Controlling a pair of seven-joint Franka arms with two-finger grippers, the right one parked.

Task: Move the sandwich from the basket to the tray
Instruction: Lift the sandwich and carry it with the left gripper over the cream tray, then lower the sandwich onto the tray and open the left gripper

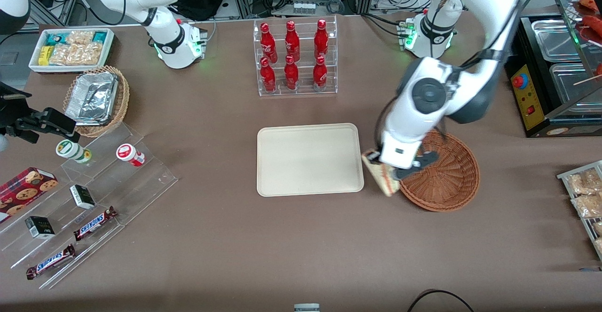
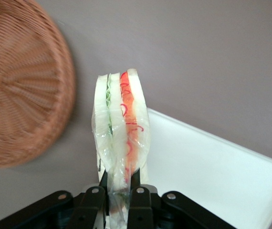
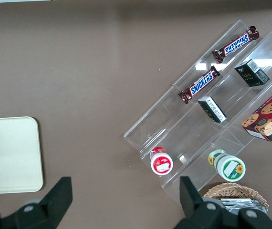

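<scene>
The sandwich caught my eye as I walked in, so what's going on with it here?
The left arm's gripper is shut on the sandwich, a plastic-wrapped wedge, and holds it above the table, between the basket and the tray. The basket has nothing in it and the tray is bare, so the sandwich is out of the basket but not yet set down.

Brown-covered table [image 1: 225,236] with snack displays

On it: tray [image 1: 308,159], basket [image 1: 451,180], rack of red bottles [image 1: 295,58], clear stepped stand [image 1: 94,208]; gripper [image 1: 383,171] above.

Even overhead light, soft shadows; motion-blurred basket [image 2: 21,86] in wrist view.
</scene>
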